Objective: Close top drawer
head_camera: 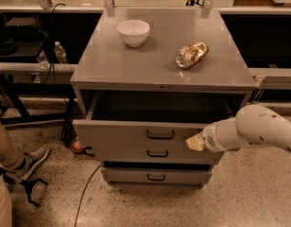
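Observation:
The top drawer is a wide grey metal drawer with a small black bail handle. It stands partly open under the cabinet top, with a dark gap showing behind its front panel. My gripper is at the end of the white arm coming in from the right. Its tan tip rests against the right part of the top drawer's front panel. Two shorter drawers sit below, with similar handles.
A white bowl and a shiny can lie on the grey cabinet top. A person's leg and shoe are at the left. A water bottle stands behind on the left. A cable runs on the floor.

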